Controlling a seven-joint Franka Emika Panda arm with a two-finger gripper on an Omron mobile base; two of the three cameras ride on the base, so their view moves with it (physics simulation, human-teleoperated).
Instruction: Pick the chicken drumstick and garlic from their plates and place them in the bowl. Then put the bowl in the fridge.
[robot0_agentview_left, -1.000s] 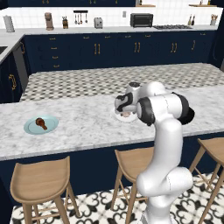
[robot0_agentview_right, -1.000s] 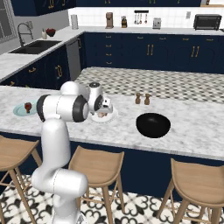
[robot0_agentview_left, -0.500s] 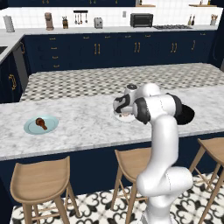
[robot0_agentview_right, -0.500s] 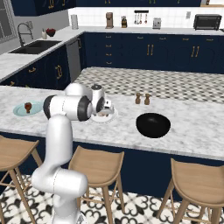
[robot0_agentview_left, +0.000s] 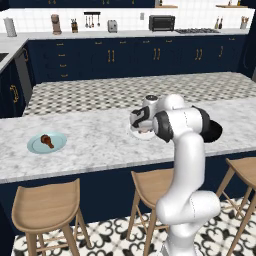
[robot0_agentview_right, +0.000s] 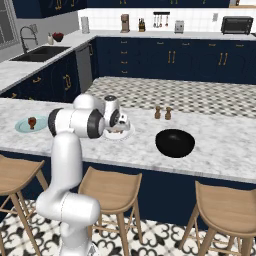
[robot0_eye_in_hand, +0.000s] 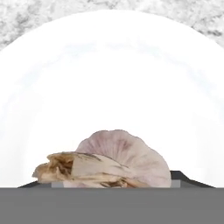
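Left base view: I have the arm folded over the island counter (robot0_agentview_left: 100, 145), with the gripper (robot0_agentview_left: 141, 125) low over the white plate (robot0_agentview_left: 136, 134). The chicken drumstick (robot0_agentview_left: 47, 141) lies on the light blue plate (robot0_agentview_left: 35, 147), well apart to the arm's left. The hand hides the jaws here.

Right base view: the gripper (robot0_agentview_right: 121, 128) sits just above the white plate (robot0_agentview_right: 125, 135). The bowl (robot0_agentview_right: 175, 142) is near, on the counter to the arm's right (my next stop, I judge, once the bulb is up).

Hand view: the garlic (robot0_eye_in_hand: 116, 162) rests on the white plate (robot0_eye_in_hand: 109, 78), very close, at the bottom centre where the fingertips should rise. Its long axis runs across the frame, stem end to frame left. I cannot tell whether the jaws are apart or closed on it.
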